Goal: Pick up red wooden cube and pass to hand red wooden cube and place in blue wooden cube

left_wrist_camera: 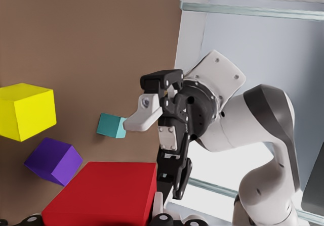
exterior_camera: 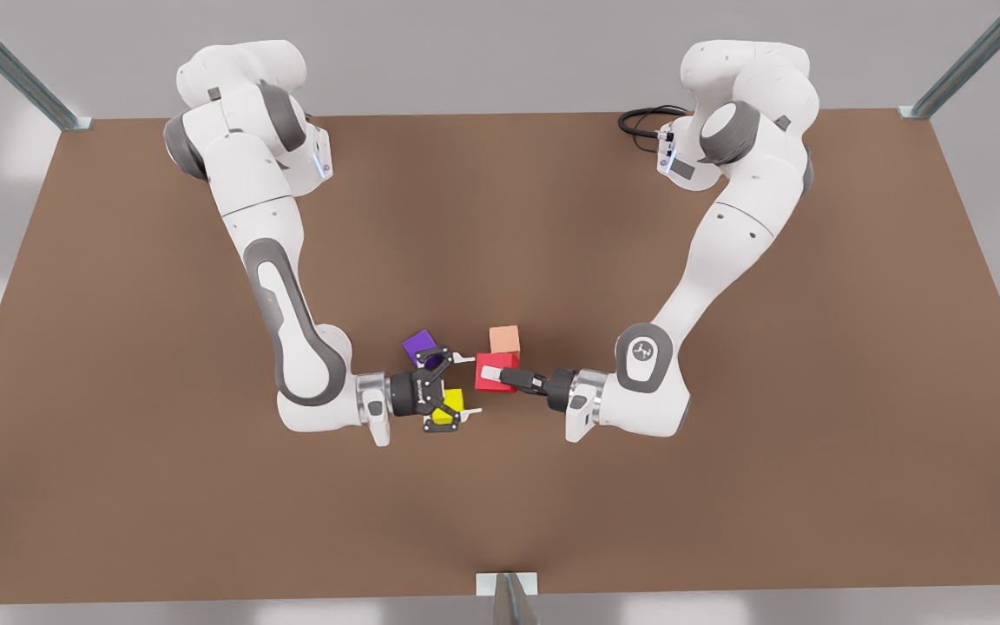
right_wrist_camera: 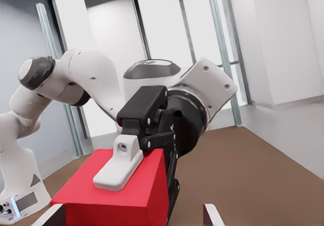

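Your left gripper point(exterior_camera: 496, 375), reaching in from the front view's right, has its fingers clamped on the red wooden cube point(exterior_camera: 500, 360). Just beside it, your right gripper point(exterior_camera: 468, 384) faces the cube with fingers spread wide. Farther off, the blue wooden cube point(left_wrist_camera: 112, 126) sits on the surface point(exterior_camera: 726, 477).

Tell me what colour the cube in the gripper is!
Bright red; the red wooden cube shows best in the right wrist view, held by the left gripper.

The table point(exterior_camera: 118, 347) is seen from high in front. The red wooden cube point(exterior_camera: 495, 371) is shared, viewed closely from opposite sides by both wrist cameras.
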`<state>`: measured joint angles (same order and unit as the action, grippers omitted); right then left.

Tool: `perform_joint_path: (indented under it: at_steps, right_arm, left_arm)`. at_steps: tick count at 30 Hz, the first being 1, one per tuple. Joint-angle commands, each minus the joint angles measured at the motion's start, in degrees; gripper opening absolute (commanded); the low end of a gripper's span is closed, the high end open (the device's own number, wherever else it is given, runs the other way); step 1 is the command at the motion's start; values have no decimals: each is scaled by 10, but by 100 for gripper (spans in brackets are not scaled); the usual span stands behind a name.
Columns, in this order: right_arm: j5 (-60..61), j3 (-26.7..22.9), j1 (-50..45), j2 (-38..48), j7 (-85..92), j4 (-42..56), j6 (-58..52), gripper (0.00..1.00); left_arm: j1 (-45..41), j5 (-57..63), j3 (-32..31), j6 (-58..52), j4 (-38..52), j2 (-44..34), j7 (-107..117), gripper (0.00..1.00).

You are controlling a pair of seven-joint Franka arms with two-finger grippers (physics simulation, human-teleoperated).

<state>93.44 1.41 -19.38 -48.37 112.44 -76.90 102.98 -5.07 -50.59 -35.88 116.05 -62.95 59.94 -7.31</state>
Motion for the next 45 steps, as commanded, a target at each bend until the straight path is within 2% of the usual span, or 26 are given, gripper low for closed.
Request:
perform_joint_path:
  at_steps: [1, 22, 24, 25, 26, 31, 33, 37, 39, 40, 41, 43, 44, 45]
  right_arm:
    - [-1, 1, 1, 1, 50, -2, -1, 100]
    - [17, 18, -14, 8, 44, -11, 24, 99]
    - [18, 22, -14, 8, 44, -12, 24, 92]
    - [18, 22, -14, 8, 44, -12, 24, 78]
    - [18, 22, -14, 8, 44, -11, 24, 73]
    - [18, 21, -14, 8, 44, -11, 24, 73]
    - [17, 22, -13, 8, 44, -11, 23, 73]
    - [17, 22, -11, 8, 44, -11, 22, 73]
    - [17, 21, -11, 9, 44, -11, 22, 74]
    - [15, 21, -10, 9, 44, -11, 20, 74]
    - [15, 21, -9, 10, 44, -11, 19, 74]
    - [3, 18, 2, 11, 45, -8, 13, 74]
    - [-43, 11, 14, 19, 40, -6, 13, 74]
    - [-133, 8, 38, 42, -8, -14, -3, 74]
  left_arm:
    - [1, -5, 0, -1, 0, -1, -24, 63]
    - [-14, -7, 0, 56, 2, 2, -10, 64]
    - [-13, -8, 0, 55, 4, 1, 1, 64]
    - [-13, -7, 0, 55, 4, 1, 2, 64]
    - [-13, -7, 0, 55, 5, 0, 12, 64]
    - [-13, -7, -6, 55, 6, -1, 25, 64]
    - [-13, -7, -6, 55, 6, -1, 26, 100]
    - [-12, -7, -6, 56, 7, -1, 26, 100]
    - [15, 1, -4, 30, 6, -10, 28, 100]
    - [58, 32, -5, -50, 7, -12, 34, 100]
    - [84, 57, -6, -84, 7, -24, 41, 100]
    - [93, 155, -8, -94, 7, -47, 102, 100]
    - [108, 176, -5, -106, 7, -70, 111, 100]
    - [133, 285, -5, -163, 7, -106, 142, 100]
